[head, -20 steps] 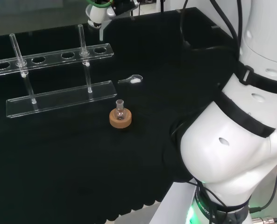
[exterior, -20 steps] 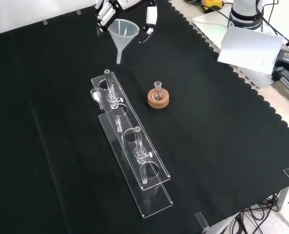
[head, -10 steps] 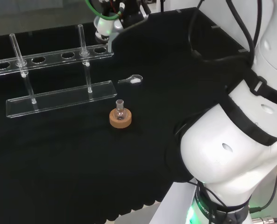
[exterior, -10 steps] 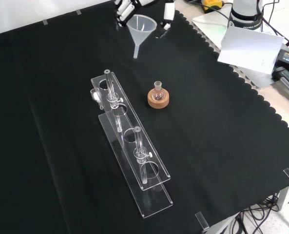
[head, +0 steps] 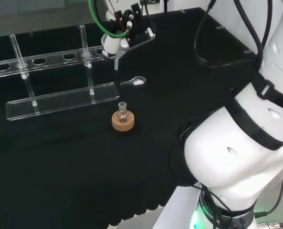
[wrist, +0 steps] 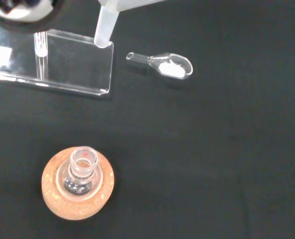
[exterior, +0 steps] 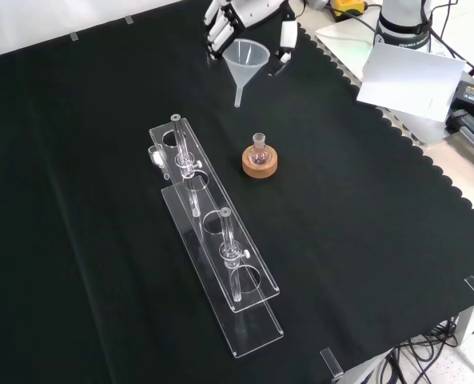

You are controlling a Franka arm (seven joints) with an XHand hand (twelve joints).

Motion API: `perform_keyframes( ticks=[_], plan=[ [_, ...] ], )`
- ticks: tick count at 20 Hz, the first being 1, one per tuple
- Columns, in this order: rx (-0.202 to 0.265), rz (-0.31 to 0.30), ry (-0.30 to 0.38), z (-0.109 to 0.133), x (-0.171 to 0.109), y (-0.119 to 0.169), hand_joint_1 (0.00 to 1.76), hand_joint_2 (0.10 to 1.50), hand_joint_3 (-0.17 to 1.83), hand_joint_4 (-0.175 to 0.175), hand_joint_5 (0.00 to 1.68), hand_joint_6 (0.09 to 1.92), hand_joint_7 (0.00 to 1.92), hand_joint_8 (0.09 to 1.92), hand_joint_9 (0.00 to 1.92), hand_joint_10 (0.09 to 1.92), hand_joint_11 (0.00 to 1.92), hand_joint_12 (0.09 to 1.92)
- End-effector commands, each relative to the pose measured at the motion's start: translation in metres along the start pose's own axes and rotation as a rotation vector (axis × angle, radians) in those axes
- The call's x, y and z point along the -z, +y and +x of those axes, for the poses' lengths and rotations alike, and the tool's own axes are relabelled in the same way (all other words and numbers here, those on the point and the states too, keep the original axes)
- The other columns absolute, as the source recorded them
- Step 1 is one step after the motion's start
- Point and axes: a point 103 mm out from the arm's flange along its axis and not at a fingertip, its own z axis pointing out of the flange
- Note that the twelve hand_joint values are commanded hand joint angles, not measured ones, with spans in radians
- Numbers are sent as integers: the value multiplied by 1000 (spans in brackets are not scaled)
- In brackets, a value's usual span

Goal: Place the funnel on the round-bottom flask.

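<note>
From behind and above the arm's base, your head view looks over the white links toward the hand (head: 131, 21) at the far side. Your front view looks down from the opposite end, hand (exterior: 248, 16) entering at top. The wrist view looks closely past the palm. All three share the round-bottom flask (head: 122, 113) (exterior: 259, 148) (wrist: 81, 169).

Black cloth bench (exterior: 364, 240), scalloped along its right edge in the front view. On it a clear test-tube rack (exterior: 217, 240) runs lengthwise with two glass tubes upright. Just right of it sits the cork ring (exterior: 260, 165) carrying the small round-bottom flask (exterior: 259, 147). A glass scoop (wrist: 162, 63) with white powder lies beside the rack's end.
</note>
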Motion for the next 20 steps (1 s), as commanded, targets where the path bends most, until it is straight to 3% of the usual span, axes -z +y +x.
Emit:
perform_keyframes(
  ticks=[1,11,20],
  plan=[
    [4,55,4,8,-31,11,796,741,649,-66,556,697,655,737,972,483,640,1246],
    [20,108,16,16,-63,17,801,743,658,-66,562,713,653,739,971,485,641,1245],
    [19,132,7,16,-76,13,804,742,667,-67,563,726,649,741,969,486,641,1245]
  ],
)
